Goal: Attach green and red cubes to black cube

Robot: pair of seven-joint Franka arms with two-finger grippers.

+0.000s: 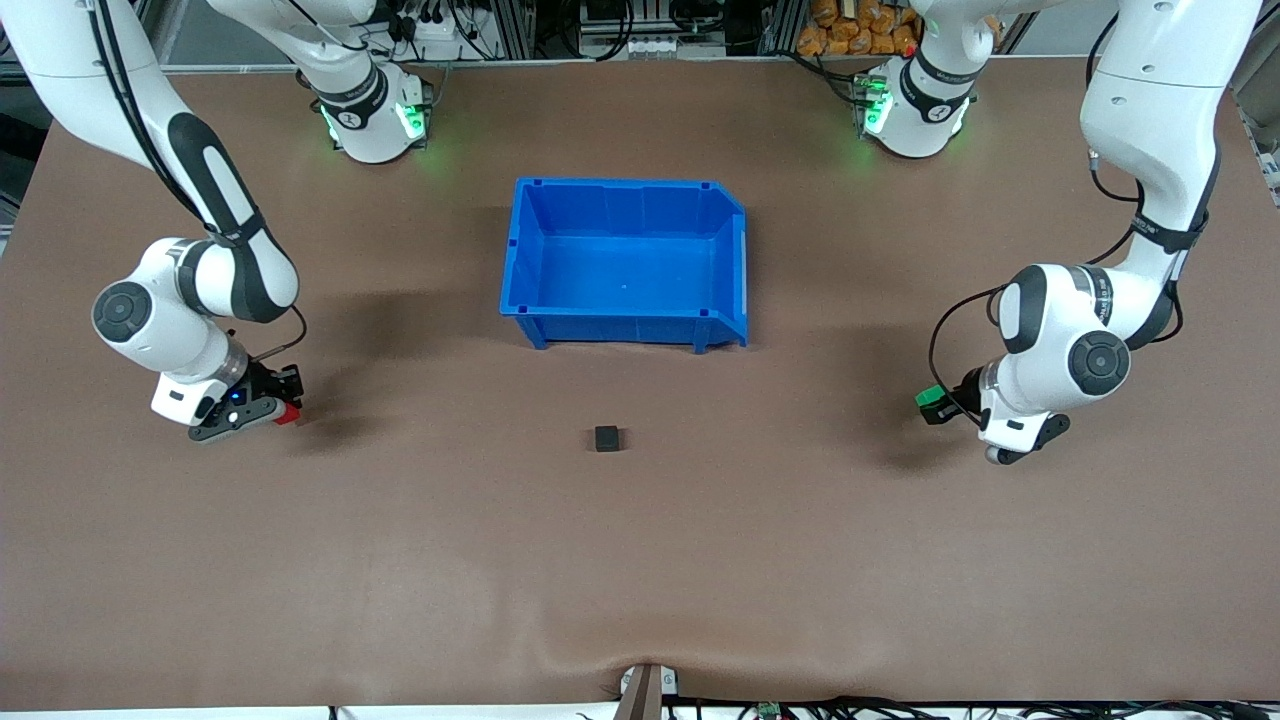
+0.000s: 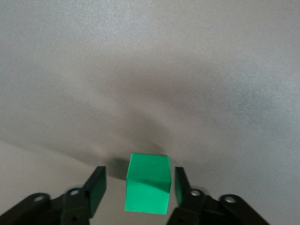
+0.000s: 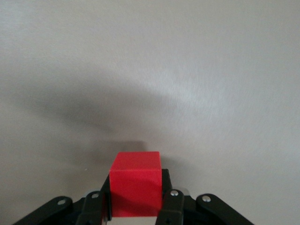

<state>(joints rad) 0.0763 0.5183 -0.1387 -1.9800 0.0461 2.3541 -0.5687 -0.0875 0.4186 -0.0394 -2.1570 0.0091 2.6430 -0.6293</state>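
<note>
- Landmark = blue bin (image 1: 625, 262), sits mid-desk, open top, nothing seen inside.
- Black cube (image 1: 606, 438): on the desk (image 1: 640, 560), nearer the front cam than the bin, roughly in line w/ bin centre, apart from bin's front wall. Bare cloth on all sides of it.
- Right claw (image 1: 283, 408): low at the desk, toward right arm's end from the bin, well apart from it. Fingers clamped on red cube (image 3: 136, 183); wrist view shows both fingers pressed to cube's sides, no gap.
- Left claw (image 1: 935, 403): low at the desk, toward left arm's end from the bin, well apart from it. Green cube (image 2: 147, 183) sits between the fingers (image 2: 95, 190); gap visible each side of the cube, so claw part-open, not gripping.
- Green cube in front view (image 1: 929, 396); whether it rests on the desk can't tell.
- Open room: wide bare strip of desk between each claw and black cube; nothing standing in it.
- Desk's front edge is well clear of black cube; cloth slightly rippled at mid-edge.
</note>
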